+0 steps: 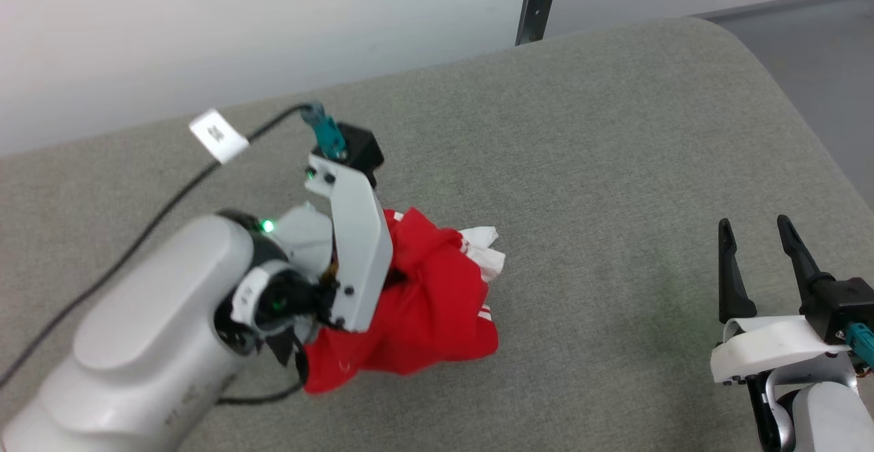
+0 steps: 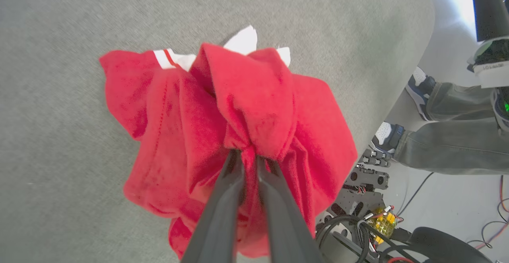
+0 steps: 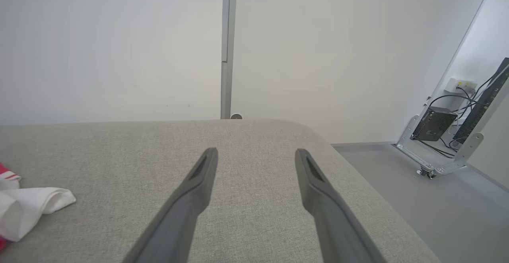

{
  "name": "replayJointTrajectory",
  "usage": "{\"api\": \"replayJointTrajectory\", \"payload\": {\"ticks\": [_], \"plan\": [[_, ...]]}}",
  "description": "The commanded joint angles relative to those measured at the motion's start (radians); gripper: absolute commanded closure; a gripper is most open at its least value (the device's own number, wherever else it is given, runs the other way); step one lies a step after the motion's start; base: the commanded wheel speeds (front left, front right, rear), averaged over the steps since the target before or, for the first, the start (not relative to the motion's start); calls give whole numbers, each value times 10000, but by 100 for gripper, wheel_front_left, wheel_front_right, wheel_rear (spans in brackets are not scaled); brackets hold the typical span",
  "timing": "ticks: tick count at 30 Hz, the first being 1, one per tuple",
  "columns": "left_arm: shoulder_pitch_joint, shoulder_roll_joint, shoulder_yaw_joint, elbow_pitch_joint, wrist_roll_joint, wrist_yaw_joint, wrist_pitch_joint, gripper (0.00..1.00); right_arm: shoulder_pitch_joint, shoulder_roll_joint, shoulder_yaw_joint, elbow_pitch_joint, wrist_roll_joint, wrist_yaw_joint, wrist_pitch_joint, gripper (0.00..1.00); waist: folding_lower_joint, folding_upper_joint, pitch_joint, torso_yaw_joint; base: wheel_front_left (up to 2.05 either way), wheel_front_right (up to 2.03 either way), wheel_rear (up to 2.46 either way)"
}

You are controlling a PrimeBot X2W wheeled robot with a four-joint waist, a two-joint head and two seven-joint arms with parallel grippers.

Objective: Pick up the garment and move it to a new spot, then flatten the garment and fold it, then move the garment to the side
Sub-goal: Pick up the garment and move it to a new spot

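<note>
I take this for a robotics lab: bare white walls (image 3: pixel 119 48), a grey padded table (image 1: pixel 614 131), exposed electronics (image 2: pixel 368 177) and loose cables (image 2: pixel 338 222) on the floor, a cabled black box (image 3: pixel 433 124).

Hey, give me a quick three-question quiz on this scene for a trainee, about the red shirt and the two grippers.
1. True or false: the left gripper is shut on the garment.
2. The right gripper is: A) open and empty, B) holding fabric, C) shut.
3. What colour is the sleeve sticking out of the red bunch?
Key: 1 true; 2 A; 3 white.
</note>
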State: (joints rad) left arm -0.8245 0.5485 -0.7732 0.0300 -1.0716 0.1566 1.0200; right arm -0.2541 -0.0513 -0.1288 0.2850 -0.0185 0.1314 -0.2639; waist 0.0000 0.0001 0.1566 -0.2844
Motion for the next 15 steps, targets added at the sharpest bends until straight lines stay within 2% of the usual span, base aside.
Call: {"api": "replayJointTrajectory", "payload": {"ticks": [1, 6, 15], "plan": [[170, -8, -36, -7, -11, 33, -11, 100, -100, 18, 11, -6, 44, -14, -9, 0, 0, -1, 55, 28, 0, 0, 0], [833, -186, -297, 66, -124, 203, -122, 100, -147, 18, 103, -2, 96, -14, -9, 0, 0, -1, 203, 71, 0, 0, 0], [1572, -578, -664, 895, 87, 120, -771, 100, -308, 18, 235, -3, 199, -14, -9, 0, 0, -1, 452, 82, 0, 0, 0]]}}
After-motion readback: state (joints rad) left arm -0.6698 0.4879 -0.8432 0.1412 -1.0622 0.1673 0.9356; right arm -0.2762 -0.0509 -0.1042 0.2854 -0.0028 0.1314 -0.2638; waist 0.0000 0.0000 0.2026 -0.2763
